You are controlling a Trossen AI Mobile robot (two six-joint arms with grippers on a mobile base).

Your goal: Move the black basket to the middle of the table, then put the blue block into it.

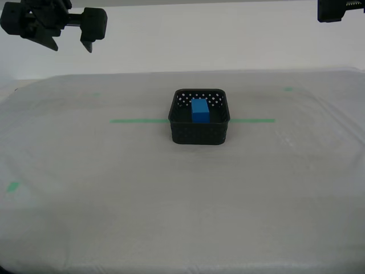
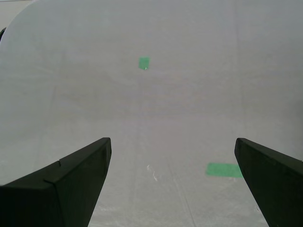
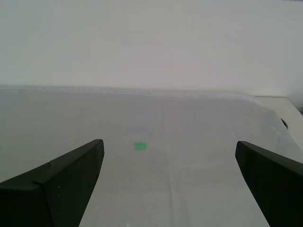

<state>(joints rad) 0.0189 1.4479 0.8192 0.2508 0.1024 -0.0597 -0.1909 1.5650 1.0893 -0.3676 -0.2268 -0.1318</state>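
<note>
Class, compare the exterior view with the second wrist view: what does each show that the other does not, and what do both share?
Only the exterior view shows the black basket with the blue block inside it, sitting on the long green tape line.

Only the second wrist view shows my second gripper close up, its dark fingers spread wide with nothing between them.

Both show the table with its whitish sheeting and small green tape marks.

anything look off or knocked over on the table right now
Nothing stands out. The black basket sits upright on the green tape line mid-table, with the blue block standing inside it. Nothing spilled or damaged on the table.
</note>
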